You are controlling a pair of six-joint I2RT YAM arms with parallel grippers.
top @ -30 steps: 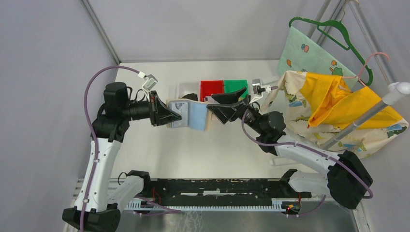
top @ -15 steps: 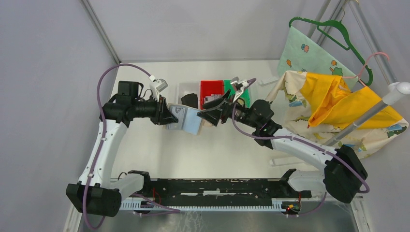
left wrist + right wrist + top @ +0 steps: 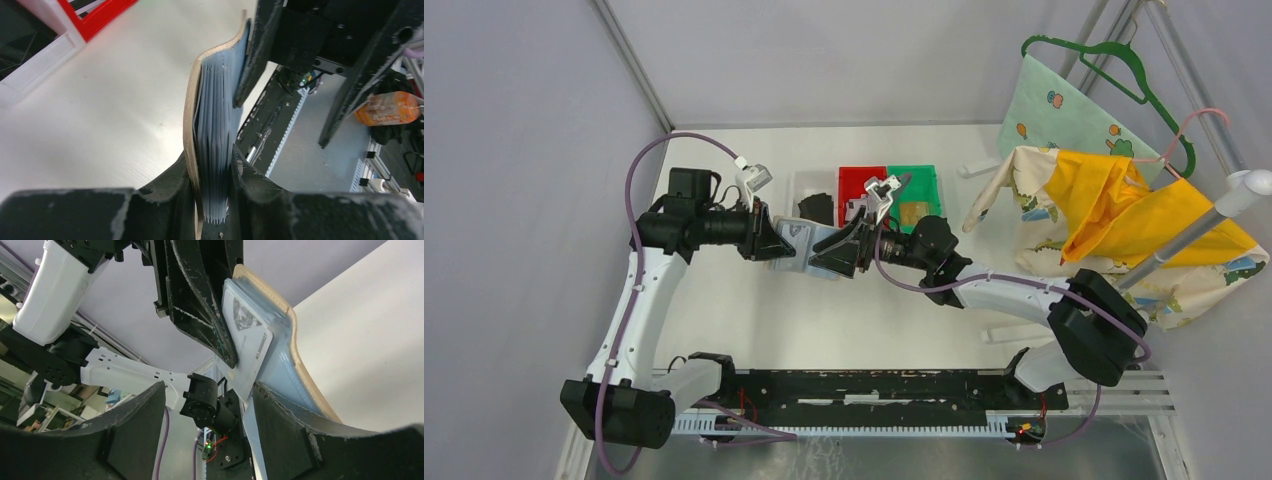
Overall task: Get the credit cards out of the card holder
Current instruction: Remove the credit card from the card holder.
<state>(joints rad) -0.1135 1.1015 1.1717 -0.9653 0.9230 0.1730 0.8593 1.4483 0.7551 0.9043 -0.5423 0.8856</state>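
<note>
- The left gripper is clamped across the card holder. The holder looks lifted clear of the table and sits between the two arms. It is seen edge-on, with the beige cover on one side and the clear sleeves stacked against it.
- The right gripper has its jaws spread with nothing in them. Its mouth faces the holder's free end.
- A silvery-grey card lies in a sleeve of the opened holder, its long axis running across the line to the right gripper. It lies nearer one finger than the middle of the gap.
- The left arm is the nearer one to the card; it only holds.
- Judged next: a small sideways shift to centre the card, a pinch on the holder's free side, then a pull away from the left gripper.
- Room is tight beside the card face, where a left finger lies close. The bins stand well behind.
</note>
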